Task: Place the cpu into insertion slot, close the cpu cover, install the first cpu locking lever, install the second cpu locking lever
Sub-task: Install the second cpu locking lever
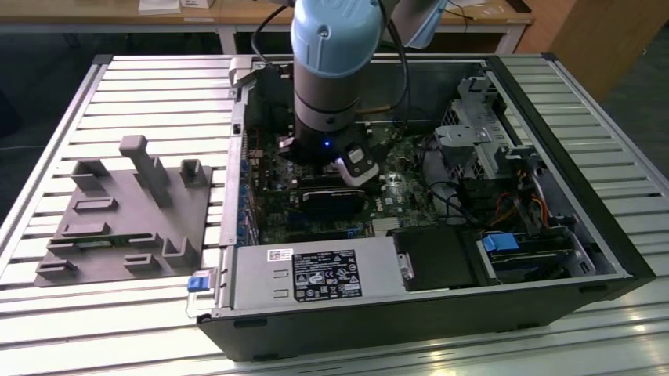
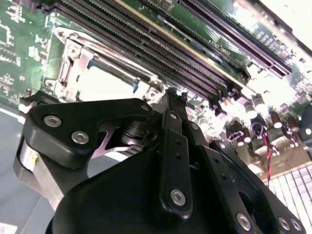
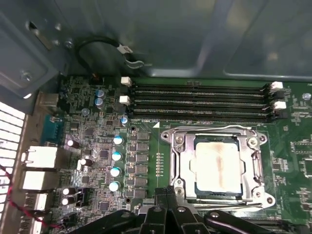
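Nearest the lens, the gripper (image 3: 165, 195) hangs with jaws together just beside the chip (image 3: 218, 165), which sits in its socket under the closed cover (image 3: 181, 161), with memory slots (image 3: 200, 102) and round capacitors (image 3: 116, 163) around it.

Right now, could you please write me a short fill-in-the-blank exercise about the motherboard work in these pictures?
1. The cpu lies inside the ____.
2. The cpu cover is folded ____ around the chip.
3. The memory slots next to the socket are ____.

Missing words: socket; down; empty
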`<state>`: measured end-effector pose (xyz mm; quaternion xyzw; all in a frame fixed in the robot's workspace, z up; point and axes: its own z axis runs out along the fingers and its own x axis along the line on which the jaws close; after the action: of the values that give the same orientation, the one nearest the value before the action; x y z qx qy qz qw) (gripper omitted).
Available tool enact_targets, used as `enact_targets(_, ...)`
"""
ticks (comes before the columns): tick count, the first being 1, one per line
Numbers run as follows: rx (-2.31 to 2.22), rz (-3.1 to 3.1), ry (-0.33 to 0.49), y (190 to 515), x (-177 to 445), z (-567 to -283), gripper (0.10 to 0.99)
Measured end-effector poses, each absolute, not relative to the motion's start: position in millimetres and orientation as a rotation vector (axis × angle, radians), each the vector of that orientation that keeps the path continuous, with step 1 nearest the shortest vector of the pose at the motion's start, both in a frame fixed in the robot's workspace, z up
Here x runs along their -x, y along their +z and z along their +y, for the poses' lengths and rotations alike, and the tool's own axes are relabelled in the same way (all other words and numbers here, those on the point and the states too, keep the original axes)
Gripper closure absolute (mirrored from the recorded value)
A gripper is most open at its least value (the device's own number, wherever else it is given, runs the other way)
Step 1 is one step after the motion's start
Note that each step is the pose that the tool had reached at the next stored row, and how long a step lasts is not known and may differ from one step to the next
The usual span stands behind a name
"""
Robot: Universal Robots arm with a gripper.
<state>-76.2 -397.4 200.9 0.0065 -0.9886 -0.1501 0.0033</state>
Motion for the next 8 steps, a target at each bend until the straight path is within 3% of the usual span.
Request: enact_targets(8,-0.02,-3.099,-0.471,219,76,-397,0.98)
